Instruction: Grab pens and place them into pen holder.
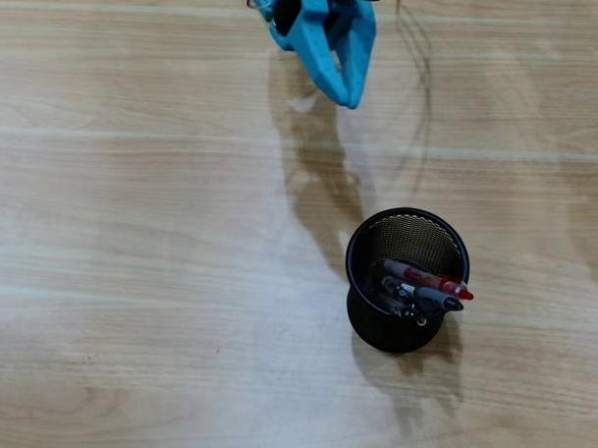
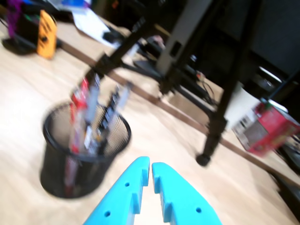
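Pens (image 1: pixel 425 284) are standing together inside the pen holder (image 1: pixel 362 248) while the empty blue gripper (image 2: pixel 151 165), tips almost together, is hanging well apart, suggesting nothing is left to collect.

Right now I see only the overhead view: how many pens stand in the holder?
Observer: In the wrist view four pens lean in the holder, all poking above its rim.
Operator: Is the gripper holding anything?
Observer: No. In the wrist view the gripper has its fingertips almost together with nothing between them.
Operator: Anything beyond the table?
Observer: The wrist view shows a black stand leg and a red box past the table edge.
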Tool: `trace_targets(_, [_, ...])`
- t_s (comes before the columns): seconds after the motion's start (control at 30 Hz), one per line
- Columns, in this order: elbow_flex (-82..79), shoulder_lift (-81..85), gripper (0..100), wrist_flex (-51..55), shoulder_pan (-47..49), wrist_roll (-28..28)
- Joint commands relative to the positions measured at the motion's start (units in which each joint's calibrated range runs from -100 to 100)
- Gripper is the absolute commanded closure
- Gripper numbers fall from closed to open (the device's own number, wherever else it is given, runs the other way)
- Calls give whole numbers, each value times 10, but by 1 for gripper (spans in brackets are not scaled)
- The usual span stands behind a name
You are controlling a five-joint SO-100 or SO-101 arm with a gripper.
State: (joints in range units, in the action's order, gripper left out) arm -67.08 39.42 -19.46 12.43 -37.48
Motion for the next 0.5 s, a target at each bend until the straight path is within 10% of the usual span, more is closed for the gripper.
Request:
trace_targets(0.0, [-90, 100, 98, -4, -18, 11])
trace_targets(0.47, [-326, 333, 98, 40, -56, 33])
